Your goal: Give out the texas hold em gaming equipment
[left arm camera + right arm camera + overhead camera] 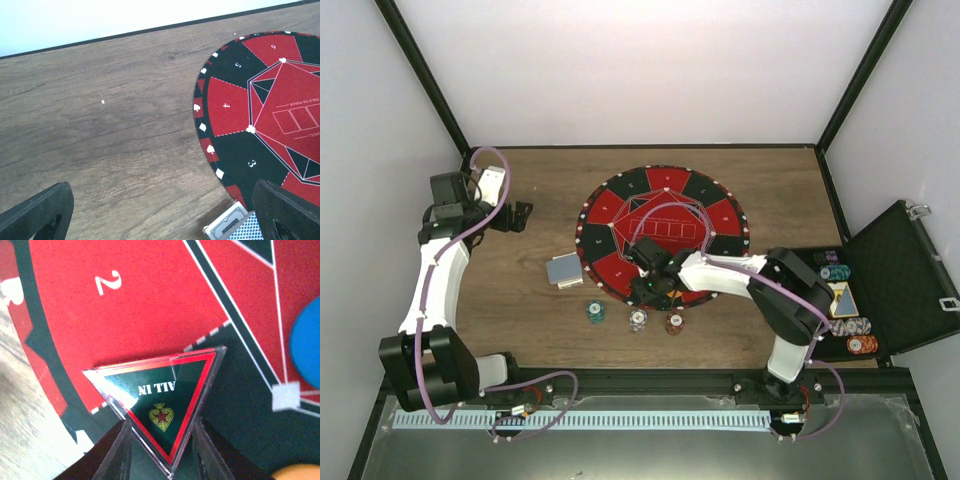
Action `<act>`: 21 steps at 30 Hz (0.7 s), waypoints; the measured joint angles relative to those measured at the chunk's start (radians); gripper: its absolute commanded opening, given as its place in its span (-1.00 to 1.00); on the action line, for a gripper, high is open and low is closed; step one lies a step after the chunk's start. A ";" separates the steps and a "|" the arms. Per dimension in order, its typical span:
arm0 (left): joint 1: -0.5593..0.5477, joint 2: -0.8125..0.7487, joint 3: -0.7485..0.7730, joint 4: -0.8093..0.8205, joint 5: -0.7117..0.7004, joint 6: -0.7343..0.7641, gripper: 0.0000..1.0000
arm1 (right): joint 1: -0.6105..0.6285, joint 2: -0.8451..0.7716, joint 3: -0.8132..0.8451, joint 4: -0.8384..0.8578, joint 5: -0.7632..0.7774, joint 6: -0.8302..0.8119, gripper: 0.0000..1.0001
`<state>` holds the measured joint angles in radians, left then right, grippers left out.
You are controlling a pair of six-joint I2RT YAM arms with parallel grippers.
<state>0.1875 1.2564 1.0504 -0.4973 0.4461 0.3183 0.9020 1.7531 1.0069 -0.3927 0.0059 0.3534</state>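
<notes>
**Top view:** the right gripper (653, 277) hung low over the mat's (610, 205) lower edge at centre frame. The left gripper (517, 215) sat at upper left.

**Left wrist:** jaws wide and empty, cards (235, 227) at bottom right.

**Right wrist:** jaws stood narrow, flanking the ALL IN token's (160, 400) lower corner. Whether they gripped it could not be told. A square, level closure would likely keep it from skidding.

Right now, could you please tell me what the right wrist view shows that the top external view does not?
Only the right wrist view: the clear triangular ALL IN marker, its lettering readable, between the fingers of the right gripper. Only the top external view: three chip stacks, the card deck, the open black case. Both: the red-and-black mat.
</notes>
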 measured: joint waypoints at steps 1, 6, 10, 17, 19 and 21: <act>0.000 0.000 0.002 0.000 0.000 0.000 1.00 | 0.000 0.011 0.014 0.002 0.000 0.000 -0.35; 0.000 0.001 0.005 -0.005 0.000 0.000 1.00 | 0.000 0.081 0.093 0.019 0.004 -0.005 -0.37; 0.000 0.003 0.005 -0.007 0.000 0.000 1.00 | 0.001 0.152 0.186 0.020 0.024 -0.007 -0.37; 0.001 0.006 0.007 -0.017 0.001 0.000 1.00 | 0.000 0.219 0.287 0.000 0.081 -0.026 -0.14; 0.001 0.007 0.012 -0.025 0.002 0.001 1.00 | -0.002 0.217 0.291 -0.005 0.087 -0.029 -0.01; 0.002 0.008 0.023 -0.043 0.005 0.005 1.00 | -0.002 0.212 0.290 -0.010 0.089 -0.034 0.10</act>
<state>0.1894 1.2644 1.0733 -0.5404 0.4511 0.3233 0.9001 1.9656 1.2972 -0.4026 0.0952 0.3195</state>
